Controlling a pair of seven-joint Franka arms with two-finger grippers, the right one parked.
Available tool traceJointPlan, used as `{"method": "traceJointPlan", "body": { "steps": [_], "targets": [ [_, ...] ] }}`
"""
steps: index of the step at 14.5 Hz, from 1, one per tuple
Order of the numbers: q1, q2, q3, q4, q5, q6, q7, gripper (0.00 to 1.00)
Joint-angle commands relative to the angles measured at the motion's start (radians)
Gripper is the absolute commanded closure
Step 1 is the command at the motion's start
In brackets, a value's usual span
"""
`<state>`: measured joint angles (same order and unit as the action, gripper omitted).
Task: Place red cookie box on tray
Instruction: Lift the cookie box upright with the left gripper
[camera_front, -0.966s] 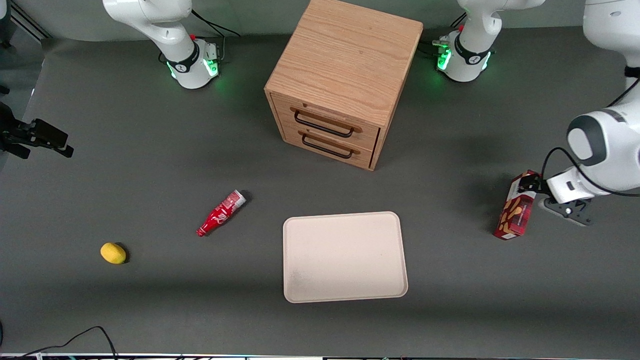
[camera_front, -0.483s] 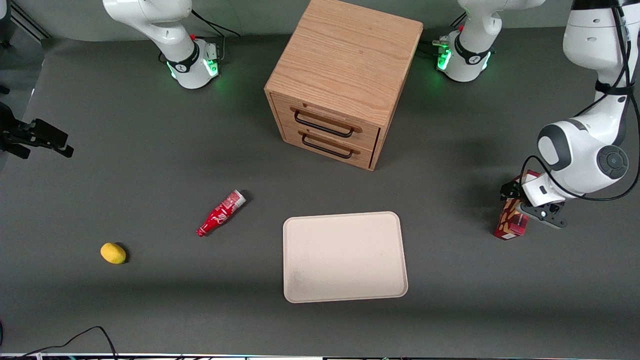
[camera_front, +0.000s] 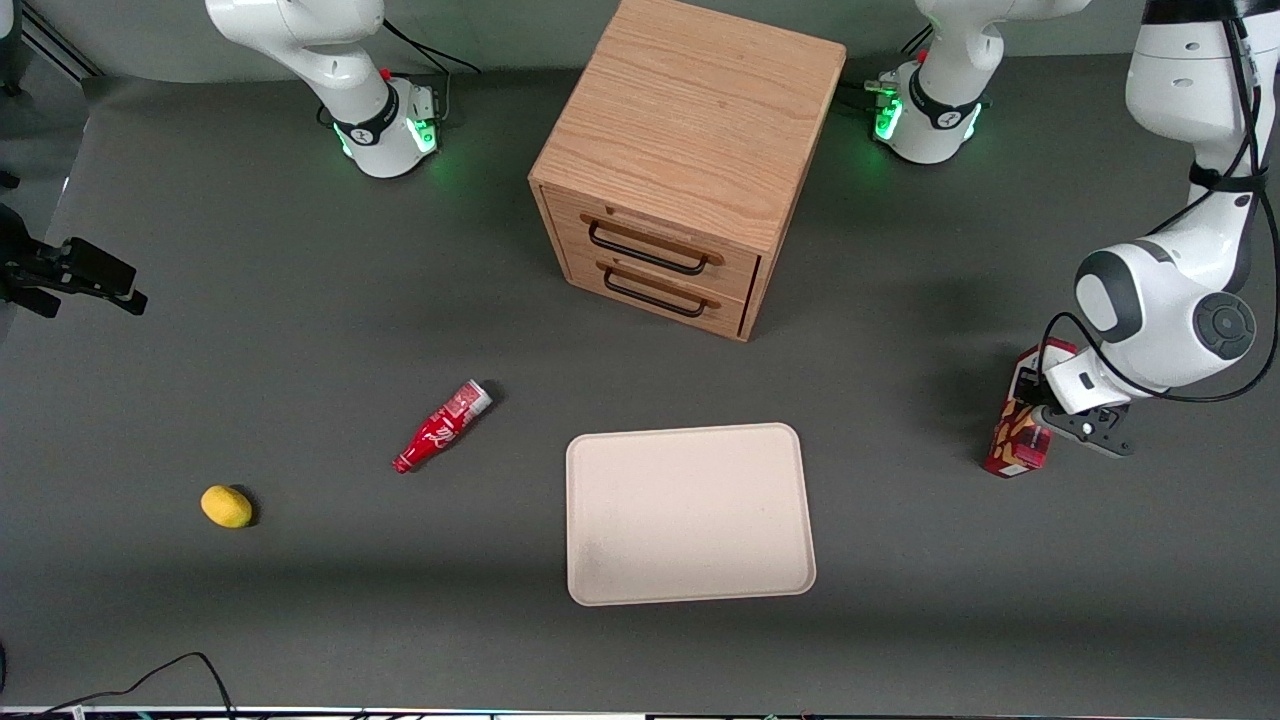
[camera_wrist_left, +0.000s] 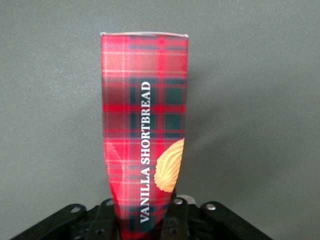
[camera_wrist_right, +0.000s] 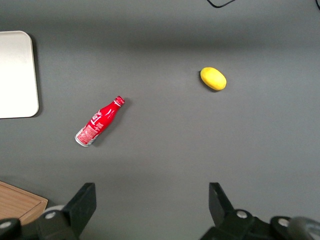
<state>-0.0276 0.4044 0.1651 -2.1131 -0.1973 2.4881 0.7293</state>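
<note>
Hand (camera_front: 1030, 400) apparently clamped on red cookie box (camera_front: 1018, 440), off tray (camera_front: 690, 515).

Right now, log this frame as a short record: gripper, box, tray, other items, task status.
gripper: left gripper shut on the red cookie box, toward the working arm's end of the table
red cookie box: tilted, one end in the gripper, not on the tray
tray: bare, nearer the front camera than the wooden cabinet
other items: red soda bottle lying down; yellow lemon
task status: box grasped, not yet placed
</note>
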Motion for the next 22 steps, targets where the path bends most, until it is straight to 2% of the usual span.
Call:
{"method": "traceJointPlan", "body": {
  "steps": [1, 3, 8, 15, 18, 22],
  "targets": [
    [-0.003, -0.012, 0.004, -0.002, -0.017, -0.003, 0.021, 1.00],
    [-0.002, -0.022, 0.007, 0.034, -0.019, -0.069, 0.022, 1.00],
    [0.000, -0.048, 0.043, 0.318, -0.019, -0.479, 0.003, 1.00],
    [-0.011, -0.068, 0.033, 0.763, -0.002, -1.036, -0.353, 1.00],
    [-0.011, -0.068, -0.109, 0.848, -0.001, -1.108, -0.655, 1.00],
    [-0.011, -0.046, -0.315, 0.846, 0.009, -1.005, -0.962, 1.00]
  ]
}}
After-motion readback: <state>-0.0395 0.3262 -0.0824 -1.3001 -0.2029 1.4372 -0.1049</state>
